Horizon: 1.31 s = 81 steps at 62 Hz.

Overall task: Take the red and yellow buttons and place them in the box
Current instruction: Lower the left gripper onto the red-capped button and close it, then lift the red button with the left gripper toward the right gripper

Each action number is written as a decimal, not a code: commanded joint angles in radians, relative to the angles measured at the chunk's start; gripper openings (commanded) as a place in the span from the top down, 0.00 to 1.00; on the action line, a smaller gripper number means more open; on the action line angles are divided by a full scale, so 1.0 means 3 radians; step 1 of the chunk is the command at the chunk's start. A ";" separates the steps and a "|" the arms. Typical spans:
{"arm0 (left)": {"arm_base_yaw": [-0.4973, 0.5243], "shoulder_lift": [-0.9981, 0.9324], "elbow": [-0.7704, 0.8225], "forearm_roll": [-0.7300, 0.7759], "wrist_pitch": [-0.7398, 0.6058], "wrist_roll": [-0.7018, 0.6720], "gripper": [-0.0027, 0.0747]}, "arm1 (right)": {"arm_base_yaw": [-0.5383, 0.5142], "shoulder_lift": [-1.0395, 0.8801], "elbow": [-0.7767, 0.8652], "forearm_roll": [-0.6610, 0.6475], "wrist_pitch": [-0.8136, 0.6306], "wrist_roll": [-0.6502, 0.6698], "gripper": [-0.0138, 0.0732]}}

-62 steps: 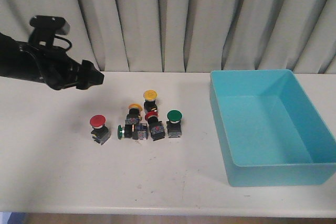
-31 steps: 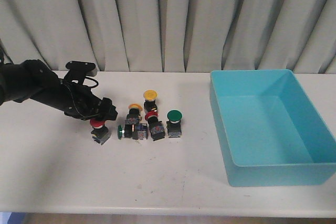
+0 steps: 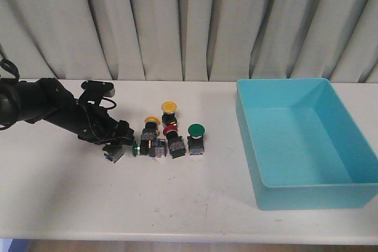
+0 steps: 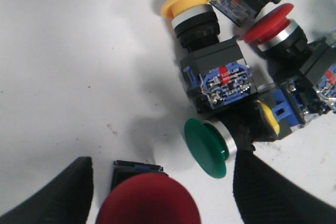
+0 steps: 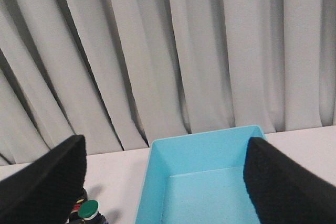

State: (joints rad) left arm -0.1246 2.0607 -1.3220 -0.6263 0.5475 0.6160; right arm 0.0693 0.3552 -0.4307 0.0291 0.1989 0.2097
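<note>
My left gripper [image 3: 116, 136] is down at the leftmost red button, whose black body [image 3: 112, 153] shows below it. In the left wrist view the gripper [image 4: 160, 192] is open, with a finger on each side of the red cap [image 4: 149, 205] and gaps between. More buttons stand to the right: two yellow ones [image 3: 169, 107] [image 3: 152, 120] and a red one [image 3: 170, 129]. The turquoise box [image 3: 313, 196] stands at the right and holds nothing. My right gripper [image 5: 165, 182] is open and empty, facing the box [image 5: 149, 192].
A green-capped switch [image 3: 196, 129] stands at the right of the cluster. Another green one [image 3: 135, 147] lies on its side close to my left gripper's right finger [image 4: 278, 192]. A grey curtain hangs behind the table.
My left arm has come down and to the right from above the table's left side. Its open fingers now straddle the leftmost red button. The buttons have not moved.
</note>
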 commanded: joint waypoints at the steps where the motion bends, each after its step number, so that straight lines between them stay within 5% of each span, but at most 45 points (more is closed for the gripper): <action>1: -0.0014 -0.0176 -0.0089 -0.0059 -0.0015 0.0012 0.39 | 0.0004 0.0046 -0.0116 -0.0022 -0.0209 -0.0024 0.16; 24: -0.0008 -0.0197 -0.0092 0.0193 0.0220 0.0013 0.98 | 0.0004 0.0046 -0.0116 -0.0021 -0.0198 -0.0024 0.16; 36: 0.0060 -0.0392 -0.0264 0.0183 0.0461 -0.0056 0.98 | 0.0004 0.0046 -0.0116 -0.0018 -0.0204 -0.0024 0.16; 54: 0.0114 -0.0986 -0.0664 -0.0274 0.1773 -0.0226 0.98 | 0.0095 0.0329 -0.0225 0.0100 -0.0202 -0.0222 0.16; 66: 0.0110 -0.1295 -0.0661 -0.1222 0.2321 0.0003 0.98 | 0.0852 0.0878 -0.0634 0.0570 -0.0202 -0.1088 0.17; 81: -0.0236 -0.1536 -0.0632 -0.1770 0.2319 0.0004 0.98 | 0.2031 0.1522 -0.0923 0.0843 -0.0258 -0.1984 0.17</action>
State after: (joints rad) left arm -0.1429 1.6605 -1.4884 -1.0235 1.2175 0.6118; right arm 0.5961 0.7702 -0.6598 0.2663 0.2109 -0.2983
